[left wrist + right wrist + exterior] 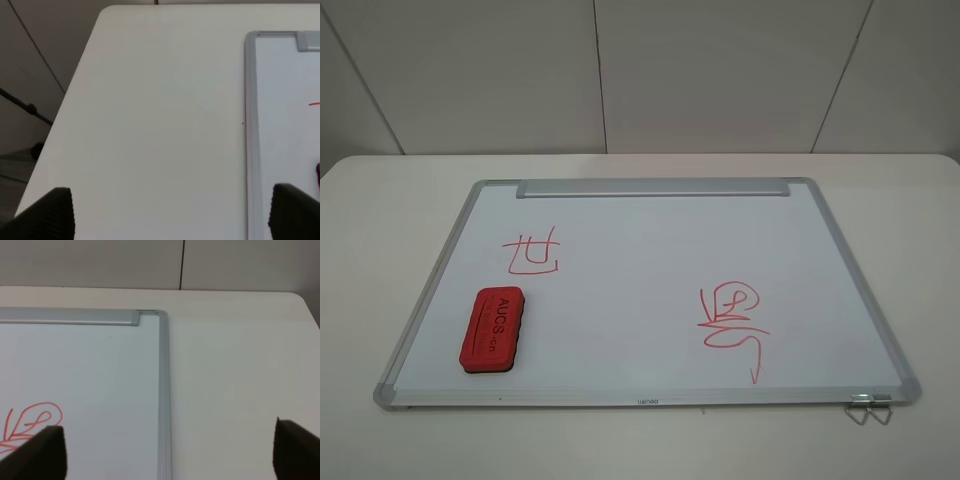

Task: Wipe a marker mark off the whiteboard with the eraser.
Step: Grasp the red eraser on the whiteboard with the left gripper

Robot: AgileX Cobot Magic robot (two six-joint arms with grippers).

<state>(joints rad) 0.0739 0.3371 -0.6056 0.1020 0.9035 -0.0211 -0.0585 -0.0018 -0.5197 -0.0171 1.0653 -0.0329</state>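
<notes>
The whiteboard (650, 290) lies flat on the table, its silver tray bar (655, 187) along the far edge. The marker mark (533, 251), a small red grid of straight lines, is on the board's left half. Just in front of it the red eraser (492, 328) rests on the board, lettering up. Neither gripper shows in the exterior view. My left gripper (172, 217) hangs open over bare table beside the board's left frame (250, 125). My right gripper (170, 455) is open above the board's right frame (163, 390), with nothing between its fingers.
A larger curly red scribble (733, 320) with a long tail marks the board's right half. A metal wire clip (868, 405) sticks out at the board's near right corner. The table's left edge (75, 100) drops off close to my left gripper. A panelled wall stands behind.
</notes>
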